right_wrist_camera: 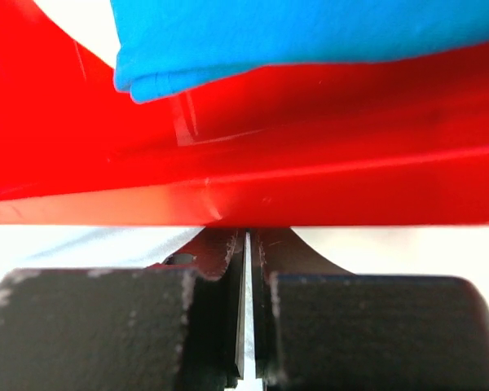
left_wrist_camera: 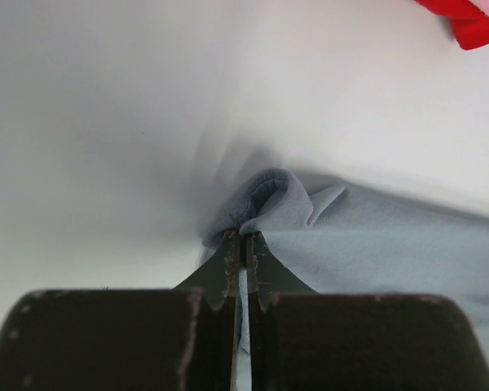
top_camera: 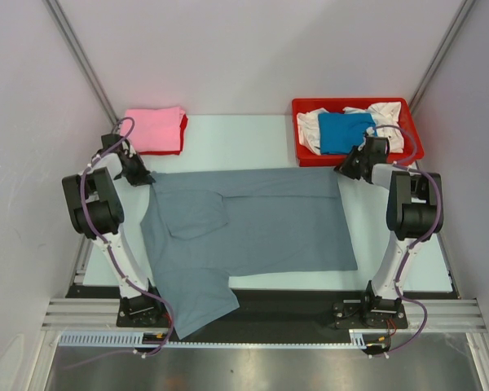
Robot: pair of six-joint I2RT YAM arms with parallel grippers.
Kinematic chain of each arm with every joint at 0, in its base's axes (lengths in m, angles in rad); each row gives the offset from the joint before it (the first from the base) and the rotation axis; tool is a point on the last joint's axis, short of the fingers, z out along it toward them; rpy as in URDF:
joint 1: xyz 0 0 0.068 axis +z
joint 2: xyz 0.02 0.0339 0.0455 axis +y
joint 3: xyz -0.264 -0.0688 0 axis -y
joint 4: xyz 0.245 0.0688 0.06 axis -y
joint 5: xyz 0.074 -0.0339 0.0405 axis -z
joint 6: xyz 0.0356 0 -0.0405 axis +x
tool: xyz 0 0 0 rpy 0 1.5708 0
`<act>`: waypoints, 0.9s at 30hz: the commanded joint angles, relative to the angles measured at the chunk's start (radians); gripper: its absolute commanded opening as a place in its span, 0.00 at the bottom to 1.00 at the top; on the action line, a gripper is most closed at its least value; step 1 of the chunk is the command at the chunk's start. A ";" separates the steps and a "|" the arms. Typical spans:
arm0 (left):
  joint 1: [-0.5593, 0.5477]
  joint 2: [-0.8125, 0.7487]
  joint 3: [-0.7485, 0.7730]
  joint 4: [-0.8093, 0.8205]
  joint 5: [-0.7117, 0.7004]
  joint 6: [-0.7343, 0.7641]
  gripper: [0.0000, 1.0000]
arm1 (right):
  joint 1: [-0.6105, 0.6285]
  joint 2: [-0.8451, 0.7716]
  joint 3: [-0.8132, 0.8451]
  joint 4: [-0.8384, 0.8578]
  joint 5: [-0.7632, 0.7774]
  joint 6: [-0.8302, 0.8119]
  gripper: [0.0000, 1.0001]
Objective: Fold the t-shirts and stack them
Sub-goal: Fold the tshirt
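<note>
The slate grey t-shirt (top_camera: 253, 220) lies spread flat across the table. My left gripper (top_camera: 147, 179) is at its far left corner, shut on a bunched fold of the grey cloth (left_wrist_camera: 375, 244) right at the fingertips (left_wrist_camera: 244, 236). My right gripper (top_camera: 345, 169) is at the far right corner, against the red tray, its jaws shut (right_wrist_camera: 247, 235) with a thin pale strip of cloth between them. The shirt's far edge runs straight between the two grippers. A folded pink t-shirt (top_camera: 153, 129) lies on a red one (top_camera: 182, 138) at the back left.
The red plastic tray (top_camera: 350, 103) at the back right holds a bright blue shirt (top_camera: 345, 130) and a white one (top_camera: 387, 114). Its wall (right_wrist_camera: 310, 179) stands directly in front of my right fingers. One grey sleeve (top_camera: 200, 305) hangs over the table's black front strip.
</note>
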 commanded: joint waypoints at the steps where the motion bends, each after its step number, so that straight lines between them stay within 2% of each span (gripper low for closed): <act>1: 0.010 -0.005 -0.035 0.022 -0.040 0.006 0.00 | -0.032 0.019 0.053 0.024 0.067 0.009 0.00; 10: 0.008 -0.006 -0.022 0.035 -0.012 0.014 0.00 | -0.011 0.102 0.185 -0.140 0.062 -0.011 0.06; 20: 0.008 0.006 0.005 0.083 0.037 -0.027 0.00 | -0.009 0.081 0.171 -0.144 0.134 -0.001 0.05; 21: 0.007 0.013 0.011 0.083 0.047 -0.029 0.00 | -0.009 0.092 0.179 -0.153 0.131 0.003 0.06; 23: 0.007 0.024 0.027 0.078 0.058 -0.040 0.02 | -0.008 0.095 0.197 -0.191 0.131 0.005 0.17; 25: -0.001 0.006 0.016 0.063 0.014 -0.046 0.23 | -0.005 0.078 0.205 -0.254 0.145 0.015 0.24; 26: -0.007 -0.041 0.004 0.057 -0.006 -0.055 0.45 | -0.003 0.064 0.206 -0.280 0.156 0.018 0.27; 27: -0.012 -0.069 -0.015 0.055 -0.020 -0.058 0.53 | 0.006 0.047 0.205 -0.312 0.170 0.026 0.29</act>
